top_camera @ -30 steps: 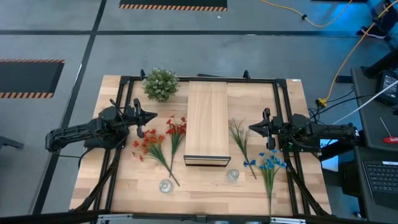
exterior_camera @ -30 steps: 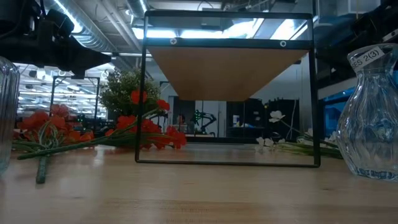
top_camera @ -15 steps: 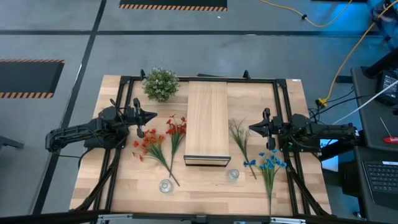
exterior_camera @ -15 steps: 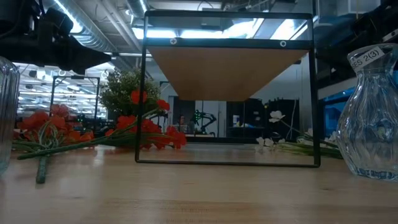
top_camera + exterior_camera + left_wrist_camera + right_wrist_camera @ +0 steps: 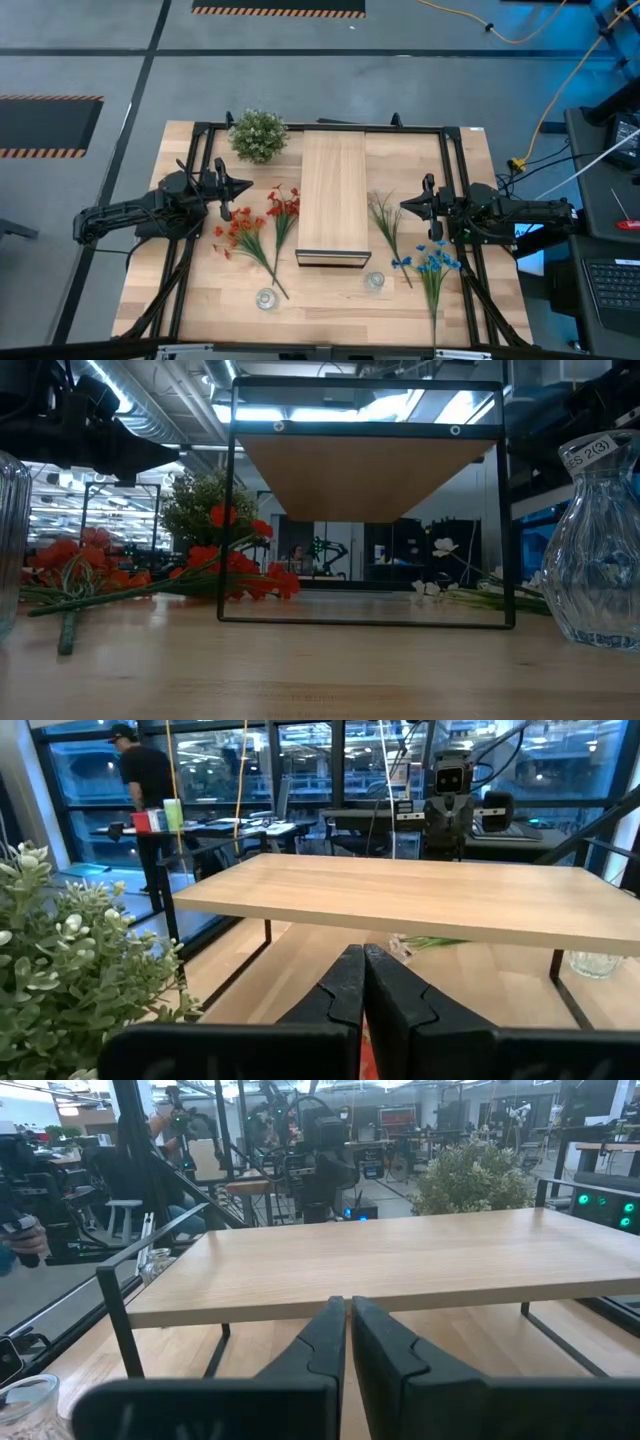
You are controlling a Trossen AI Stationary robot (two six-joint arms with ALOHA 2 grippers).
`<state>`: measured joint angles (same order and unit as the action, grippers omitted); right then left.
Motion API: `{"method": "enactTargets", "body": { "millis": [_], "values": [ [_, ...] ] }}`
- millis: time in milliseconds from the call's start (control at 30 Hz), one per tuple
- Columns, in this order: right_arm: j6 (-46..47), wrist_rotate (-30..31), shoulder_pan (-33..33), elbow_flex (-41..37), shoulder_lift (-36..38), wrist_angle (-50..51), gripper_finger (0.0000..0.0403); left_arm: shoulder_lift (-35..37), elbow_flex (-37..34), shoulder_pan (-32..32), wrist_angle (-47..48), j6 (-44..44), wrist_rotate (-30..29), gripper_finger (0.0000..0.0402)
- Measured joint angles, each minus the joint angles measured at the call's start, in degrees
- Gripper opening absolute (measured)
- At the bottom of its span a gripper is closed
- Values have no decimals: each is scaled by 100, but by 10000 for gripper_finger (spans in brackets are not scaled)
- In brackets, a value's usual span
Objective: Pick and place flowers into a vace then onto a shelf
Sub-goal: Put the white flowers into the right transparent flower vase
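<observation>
The flowers lie flat on the wooden tabletop. Two red-orange sprays are left of the shelf. A white-and-green spray and a blue one are right of it. The shelf, a pale plank top on a thin black frame, stands mid-table. Two clear glass vases stand upright near the front edge. My left gripper hovers shut at the left, pointing level at the shelf. My right gripper does the same from the right, its fingertips together with nothing between.
A round bushy green-white plant stands at the table's far left corner. A black frame runs around the table's edges. People and desks show in the room beyond the table. Bare wood lies in front of the shelf, between the two vases.
</observation>
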<state>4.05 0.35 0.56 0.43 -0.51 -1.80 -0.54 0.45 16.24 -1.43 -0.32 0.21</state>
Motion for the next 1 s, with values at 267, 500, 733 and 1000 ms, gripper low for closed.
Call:
{"method": "enactTargets", "body": {
  "millis": [267, 500, 733, 1000],
  "values": [
    [-136, 1, 1, 0, 1, -46, 26, 2, 2, 1, -5, 35, -66, 4],
    [-363, 241, 1, -2, 1, -55, 26, 2, 2, 1, -7, 584, -66, 4],
    [-153, 534, 1, 0, -3, -66, 18, 2, 2, 1, -277, 537, -260, 4],
    [22, 904, 8, 127, -85, 24, 6, -36, 2, -2, -313, 156, -366, 4]
  ]
}}
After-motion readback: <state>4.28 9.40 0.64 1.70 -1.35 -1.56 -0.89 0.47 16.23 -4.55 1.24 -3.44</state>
